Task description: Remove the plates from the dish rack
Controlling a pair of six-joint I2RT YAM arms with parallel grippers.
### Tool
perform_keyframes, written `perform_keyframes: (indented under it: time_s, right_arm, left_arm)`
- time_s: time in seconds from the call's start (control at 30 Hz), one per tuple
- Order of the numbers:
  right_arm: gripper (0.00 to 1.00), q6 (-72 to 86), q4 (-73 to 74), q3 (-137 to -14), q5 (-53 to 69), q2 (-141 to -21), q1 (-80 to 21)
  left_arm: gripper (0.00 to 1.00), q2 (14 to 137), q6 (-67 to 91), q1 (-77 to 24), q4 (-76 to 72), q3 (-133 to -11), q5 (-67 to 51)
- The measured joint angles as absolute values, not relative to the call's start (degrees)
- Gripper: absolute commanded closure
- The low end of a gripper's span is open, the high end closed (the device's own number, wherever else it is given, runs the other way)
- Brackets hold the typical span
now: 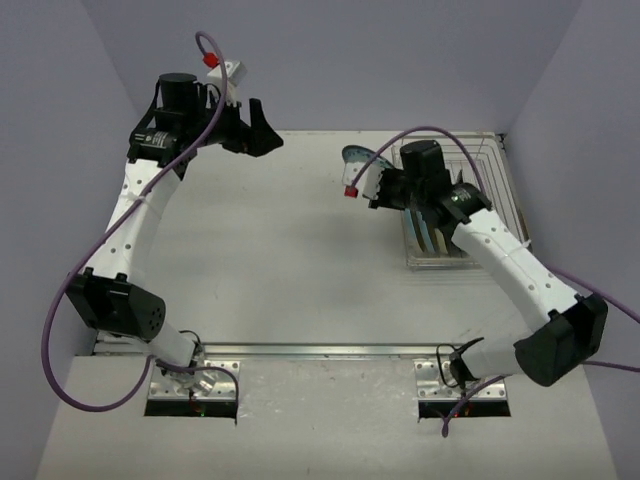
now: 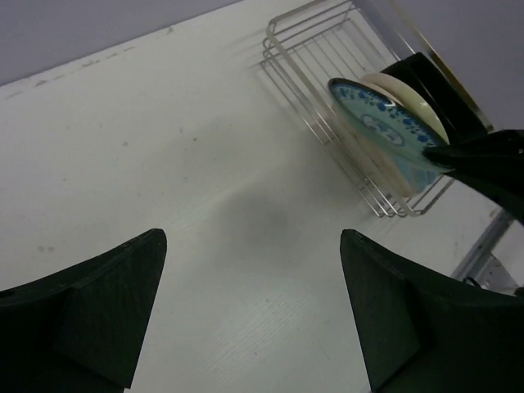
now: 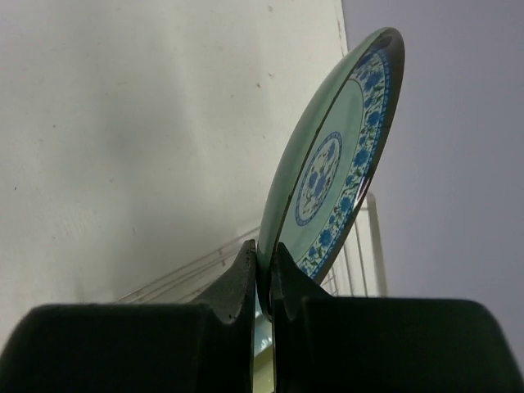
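Note:
My right gripper (image 1: 368,178) is shut on the rim of a pale green plate with blue flowers (image 1: 356,155), holding it on edge above the dish rack's left side. In the right wrist view the fingertips (image 3: 246,262) pinch the plate (image 3: 336,164) with the rack wires (image 3: 188,274) below. The silver wire dish rack (image 1: 505,185) stands at the right of the table and holds a cream plate (image 2: 413,102), a dark plate (image 2: 434,78) and others (image 1: 435,238). The left wrist view shows the held plate (image 2: 377,123) over the rack (image 2: 303,49). My left gripper (image 1: 255,130) is open and empty left of centre, toward the back, above bare table (image 2: 254,237).
Purple walls close in the table at the back and both sides. A metal rail (image 1: 320,350) runs along the near edge by the arm bases. Purple cables loop from both arms. The right arm (image 1: 500,255) reaches over the rack's near end.

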State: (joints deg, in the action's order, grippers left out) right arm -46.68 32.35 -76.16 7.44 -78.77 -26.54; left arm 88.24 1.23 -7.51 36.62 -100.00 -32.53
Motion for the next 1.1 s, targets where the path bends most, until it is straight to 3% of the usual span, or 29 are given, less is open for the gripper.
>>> perform_keyframes:
  time_s: [0.27,0.47,0.73,0.93,1.1]
  right_arm:
    - [1.0,-63.14,11.3,-60.43,-0.1,-75.36,-39.51]
    - [1.0,-71.2,-2.33,-52.53,-4.77,-76.47,-45.46]
    - [1.0,-76.41,-12.89,-48.85,-9.02,-77.84,-48.68]
    - [1.0,-79.73,-19.71,-43.79,-10.32,-78.52,-49.99]
    - [1.0,-82.27,-23.34,-40.84,-10.91,-78.5,-50.88]
  left_arm:
    - [0.24,91.99,3.4,-7.47,40.79,-99.0,-45.68]
    - [0.37,94.89,0.6,-7.49,46.17,-97.67,-50.92]
    - [0.72,98.38,-3.0,-7.49,51.71,-95.77,-54.33]
    - [0.8,98.52,-2.74,-7.49,51.85,-92.94,-56.85]
    - [1.0,98.52,0.22,-7.43,49.4,-89.84,-58.42]
